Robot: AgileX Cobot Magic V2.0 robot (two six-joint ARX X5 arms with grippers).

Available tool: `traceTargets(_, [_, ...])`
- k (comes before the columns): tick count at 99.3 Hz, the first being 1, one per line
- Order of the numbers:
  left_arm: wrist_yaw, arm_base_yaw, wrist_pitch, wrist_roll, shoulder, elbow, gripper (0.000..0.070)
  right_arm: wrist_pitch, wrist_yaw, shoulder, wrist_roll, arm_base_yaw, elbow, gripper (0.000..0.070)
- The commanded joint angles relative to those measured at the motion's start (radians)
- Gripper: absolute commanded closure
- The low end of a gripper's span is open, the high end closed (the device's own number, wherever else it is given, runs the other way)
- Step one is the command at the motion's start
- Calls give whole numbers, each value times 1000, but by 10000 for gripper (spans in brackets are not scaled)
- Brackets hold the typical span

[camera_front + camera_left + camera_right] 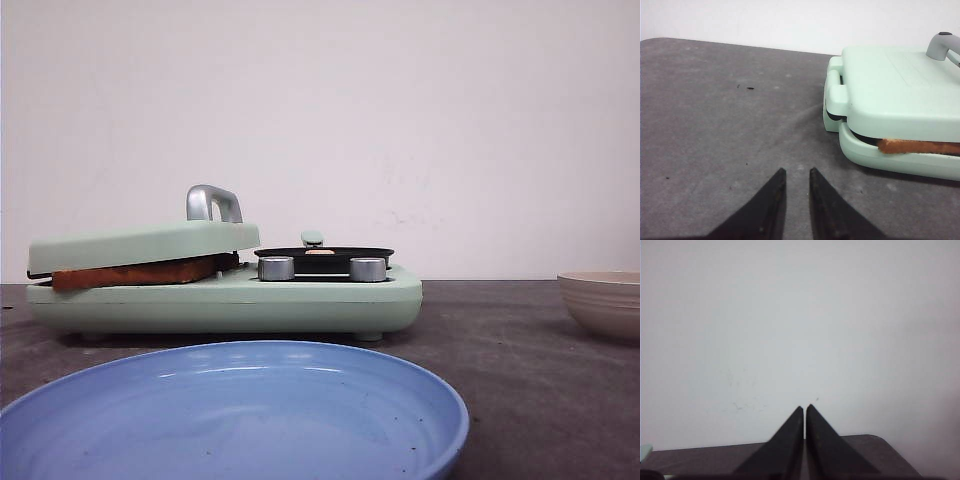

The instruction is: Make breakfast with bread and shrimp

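The bread lies clamped under the mint-green lid of the breakfast maker; only its brown crust shows, also in the left wrist view as bread. On the maker's right half sits a black pan. A thin orange-pink sliver above its rim is the shrimp, mostly hidden. My left gripper hovers low over bare table beside the maker's hinge end, slightly open and empty. My right gripper is shut on nothing, facing the white wall above the table's far edge. Neither gripper shows in the front view.
A blue plate lies at the front of the table, before the maker. A beige bowl stands at the right edge. The lid carries a metal handle. Two silver knobs face front. The table is dark grey.
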Motion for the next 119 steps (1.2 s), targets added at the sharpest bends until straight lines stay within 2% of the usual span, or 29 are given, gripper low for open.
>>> traceTargets(1, [5,2,-6,-6,1,-18,700,10,1,0,-8,2,13,700])
traceTargets(24, [1,2,-6,-6,1,-18,700,9,0,-3,-8,1,13,700])
traceTargets(51, [2,2,-6,-6,1,-18,700,-8,1,-72,-8,-57,10,700])
traceTargets(72, [2,2,-6,-6,1,-18,700,-102,1,-72,-8,-57,7,700])
traceTargets(96, [2,2,-6,-6,1,-18,700,-133,33,-72,-3,-56,-117,700])
traceTargets(106, [2,2,-5,-6,1,-18,700,-293,26,-72,-8,-53,-121,700])
traceTargets(119, [2,2,-6,-6,1,-18,700,-394,18,-72,-8,-50,-121,700])
